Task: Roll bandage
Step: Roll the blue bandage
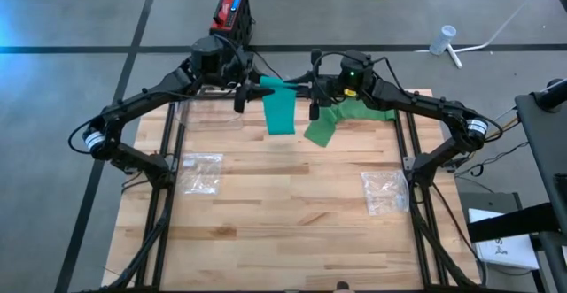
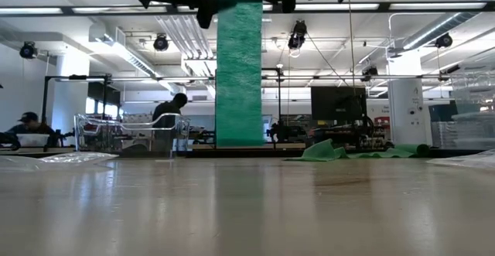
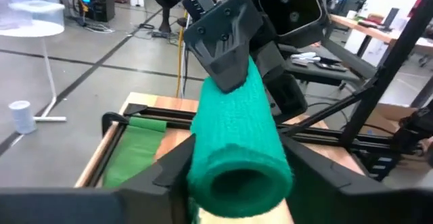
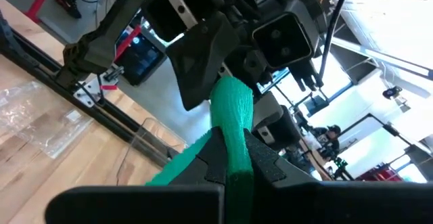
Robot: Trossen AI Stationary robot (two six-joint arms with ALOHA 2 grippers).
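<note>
Green bandage (image 1: 281,111) held in the air over the far middle of the table (image 1: 292,213), toward 12 o'clock in the high view; part rolled into a tube (image 3: 238,149) between the two grippers, a flat strip hanging straight down from it (image 2: 239,74), lower edge just above the tabletop. More bandage lies crumpled on the wood (image 1: 330,120), at about 1 o'clock, trailing toward the right arm. Left gripper (image 1: 241,96) at one end of the tube, fingers (image 3: 172,170) either side of it and close against it; whether they already pinch it cannot be told. Right gripper (image 1: 312,96) at the other end, fingers (image 4: 213,153) pressed together on the bandage. Two clear plastic bags on the table: one at 9 o'clock (image 1: 199,171), one at 3 o'clock (image 1: 385,191). Beyond the table, a person (image 2: 168,117) seated in the room.
</note>
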